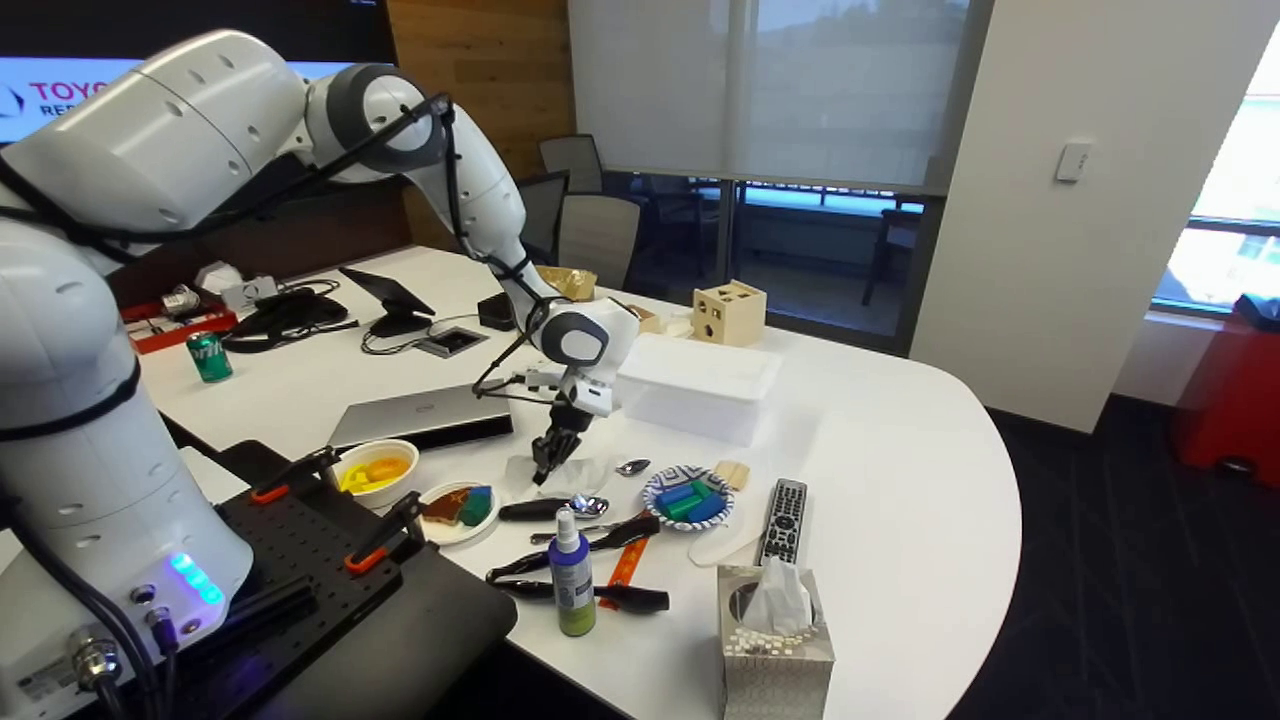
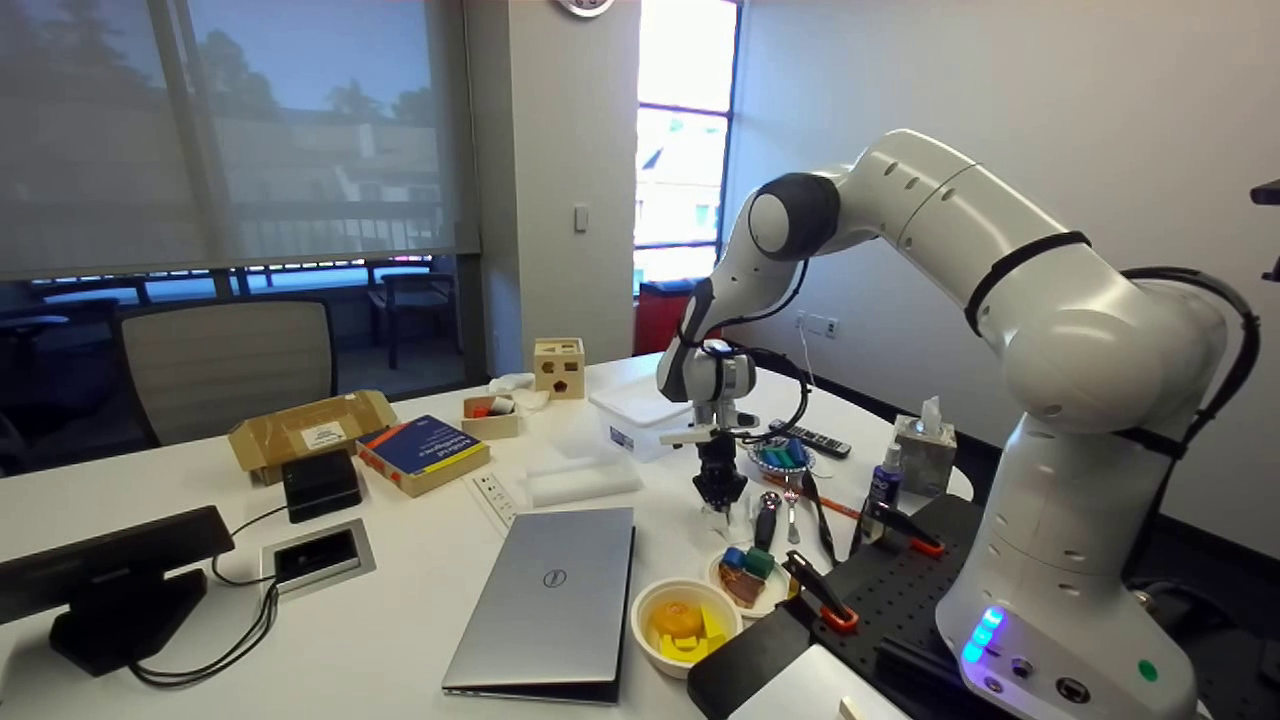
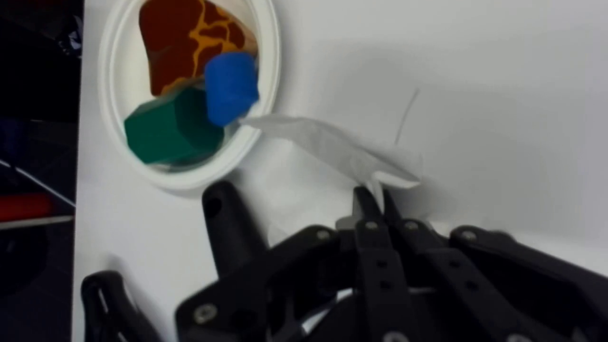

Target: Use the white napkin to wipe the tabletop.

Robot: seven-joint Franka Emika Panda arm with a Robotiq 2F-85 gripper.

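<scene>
The white napkin (image 3: 327,145) is thin and crumpled. In the wrist view a fold of it is pinched between the fingertips of my gripper (image 3: 378,202), which is shut on it. One corner reaches over the rim of the white plate. The napkin also shows under the gripper in both exterior views (image 1: 588,474) (image 2: 738,527). The gripper (image 1: 545,474) points down, low over the white tabletop (image 1: 900,480); in an exterior view it shows above the napkin (image 2: 721,500). The napkin spreads close to the tabletop (image 3: 513,118); how much of it touches is unclear.
The white plate (image 3: 271,61) holds toy food and blocks beside the napkin. A black-handled utensil (image 1: 530,510), a spoon (image 1: 633,467) and a patterned bowl (image 1: 655,505) are close by. A laptop (image 2: 560,590), a lidded plastic box (image 1: 690,405), a spray bottle (image 1: 572,580) and a tissue box (image 1: 775,670) stand around.
</scene>
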